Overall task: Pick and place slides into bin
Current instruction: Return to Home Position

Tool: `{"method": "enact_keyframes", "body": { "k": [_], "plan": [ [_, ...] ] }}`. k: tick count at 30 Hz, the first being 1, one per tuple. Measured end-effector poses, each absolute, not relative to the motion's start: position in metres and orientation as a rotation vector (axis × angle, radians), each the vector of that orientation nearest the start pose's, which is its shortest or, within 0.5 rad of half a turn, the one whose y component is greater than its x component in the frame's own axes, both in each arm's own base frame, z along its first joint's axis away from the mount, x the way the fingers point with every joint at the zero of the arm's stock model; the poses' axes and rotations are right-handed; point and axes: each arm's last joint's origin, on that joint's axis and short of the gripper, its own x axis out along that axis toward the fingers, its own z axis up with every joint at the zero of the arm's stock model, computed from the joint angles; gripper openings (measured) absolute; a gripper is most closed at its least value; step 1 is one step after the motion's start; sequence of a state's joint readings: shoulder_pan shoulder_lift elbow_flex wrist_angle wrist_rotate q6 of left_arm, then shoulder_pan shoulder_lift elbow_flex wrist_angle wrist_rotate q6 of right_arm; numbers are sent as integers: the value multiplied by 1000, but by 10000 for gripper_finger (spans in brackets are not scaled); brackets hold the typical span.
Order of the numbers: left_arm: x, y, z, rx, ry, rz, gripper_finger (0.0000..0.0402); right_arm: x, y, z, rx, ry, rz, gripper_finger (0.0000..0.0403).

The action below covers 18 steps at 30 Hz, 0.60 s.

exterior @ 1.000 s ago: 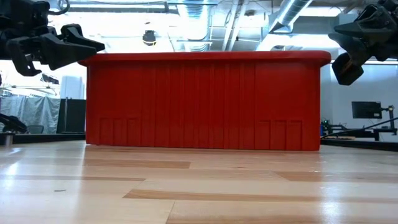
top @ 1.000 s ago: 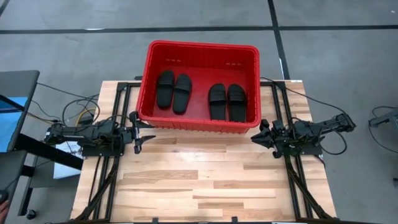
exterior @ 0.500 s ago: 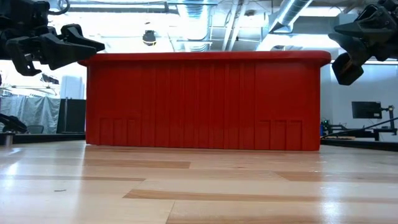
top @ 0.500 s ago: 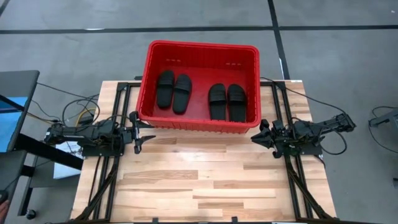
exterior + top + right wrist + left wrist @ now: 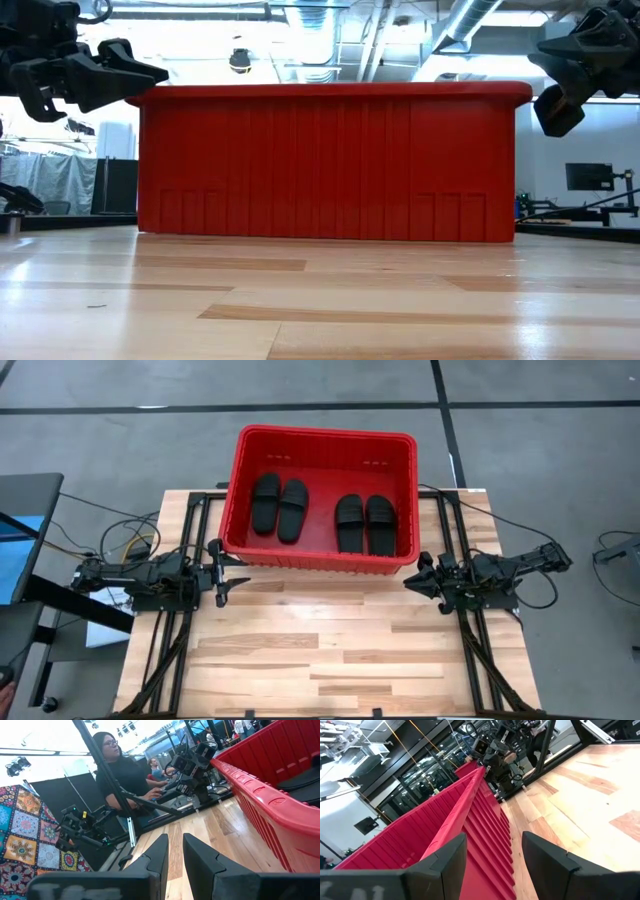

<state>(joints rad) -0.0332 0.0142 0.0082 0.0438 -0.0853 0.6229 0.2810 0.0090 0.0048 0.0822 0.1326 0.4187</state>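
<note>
The red bin [image 5: 325,432] stands at the table's far middle; it also shows in the low view [image 5: 330,160]. Four black slides lie soles down on its floor in two pairs: one pair at the left [image 5: 265,503] [image 5: 293,510], one at the right [image 5: 349,523] [image 5: 380,524]. My left gripper [image 5: 222,572] hovers open and empty just off the bin's near left corner; its wrist view [image 5: 492,855] looks along the bin's near wall [image 5: 470,820]. My right gripper [image 5: 415,575] hovers empty off the near right corner, its fingers [image 5: 175,850] a narrow gap apart.
Bare wooden tabletop [image 5: 330,650] stretches from the bin to the near edge. Black rails [image 5: 180,640] run along both table sides. A person [image 5: 120,775] sits beyond the table's side, next to a patterned cloth [image 5: 20,835].
</note>
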Motion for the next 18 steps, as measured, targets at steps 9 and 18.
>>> {"method": "enact_keyframes", "body": {
  "k": [9,18],
  "plan": [
    [98,-1,169,622,-20,62,183,95,23,172,434,-44,162,51],
    [98,-1,169,617,-21,62,183,95,23,172,434,-44,162,51]
  ]
}}
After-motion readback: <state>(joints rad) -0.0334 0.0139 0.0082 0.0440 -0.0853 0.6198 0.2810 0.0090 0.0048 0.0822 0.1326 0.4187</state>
